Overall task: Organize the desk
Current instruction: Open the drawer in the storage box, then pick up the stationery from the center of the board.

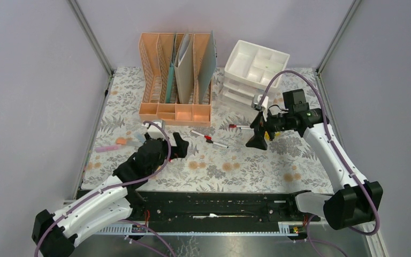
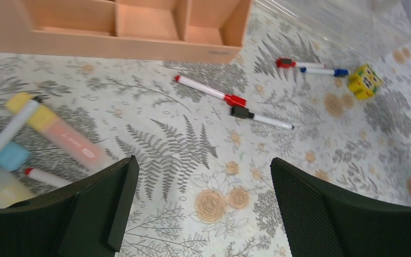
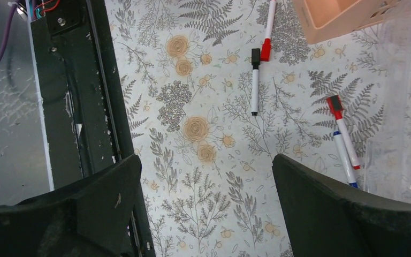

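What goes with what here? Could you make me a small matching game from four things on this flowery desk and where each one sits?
Things:
1. peach file rack
2. white drawer unit
3. yellow cube
4. black-capped marker

Places:
A. cap to cap with a red-capped marker, mid-desk
B. back right corner of the desk
C. at the back, holding upright folders
D. next to the blue-capped marker

Pairs: 1-C, 2-B, 3-D, 4-A.
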`<state>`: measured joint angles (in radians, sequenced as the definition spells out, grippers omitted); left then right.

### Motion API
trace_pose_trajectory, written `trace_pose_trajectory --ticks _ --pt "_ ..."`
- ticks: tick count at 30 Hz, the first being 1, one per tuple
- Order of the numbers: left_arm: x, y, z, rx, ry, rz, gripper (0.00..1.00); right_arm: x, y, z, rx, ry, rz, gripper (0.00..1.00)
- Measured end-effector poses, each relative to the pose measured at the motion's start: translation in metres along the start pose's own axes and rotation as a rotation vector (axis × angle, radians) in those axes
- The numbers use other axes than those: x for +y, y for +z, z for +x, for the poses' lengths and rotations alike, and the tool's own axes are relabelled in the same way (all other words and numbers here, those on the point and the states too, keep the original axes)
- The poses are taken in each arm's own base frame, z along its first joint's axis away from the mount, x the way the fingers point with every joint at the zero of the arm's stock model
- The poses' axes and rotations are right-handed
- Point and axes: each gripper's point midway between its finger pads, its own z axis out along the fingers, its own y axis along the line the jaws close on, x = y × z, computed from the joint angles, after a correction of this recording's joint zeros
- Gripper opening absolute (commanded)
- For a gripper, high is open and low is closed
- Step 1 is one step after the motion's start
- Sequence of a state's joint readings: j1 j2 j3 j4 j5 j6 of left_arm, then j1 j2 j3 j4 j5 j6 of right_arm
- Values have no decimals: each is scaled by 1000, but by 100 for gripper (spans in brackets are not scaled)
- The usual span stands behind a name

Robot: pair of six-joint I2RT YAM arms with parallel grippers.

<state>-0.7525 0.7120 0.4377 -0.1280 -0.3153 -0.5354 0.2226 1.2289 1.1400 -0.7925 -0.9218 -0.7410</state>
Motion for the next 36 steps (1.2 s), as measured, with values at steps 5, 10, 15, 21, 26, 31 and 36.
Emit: trace_pose_trajectory --ticks 5,10,15,21,26,31,36 --pt "24 -7 -18 -59 -45 -118 99 2 7 7 -15 18 -24 100" --pt "60 -11 -24 -85 -109 -261 99 0 10 12 -15 30 -20 100" --pt "106 -12 -29 -99 -221 -413 98 -3 9 11 -12 23 10 100" --pt "145 -9 -22 -58 -351 -515 97 -6 6 9 -15 23 39 100" --pt "172 -5 -12 -16 -485 -598 90 -7 6 8 -17 28 42 100" --pt "204 -9 2 1 -629 -732 74 -7 6 7 -19 29 44 99" --pt "231 -13 3 -13 -737 -860 66 -8 7 8 -20 28 46 100"
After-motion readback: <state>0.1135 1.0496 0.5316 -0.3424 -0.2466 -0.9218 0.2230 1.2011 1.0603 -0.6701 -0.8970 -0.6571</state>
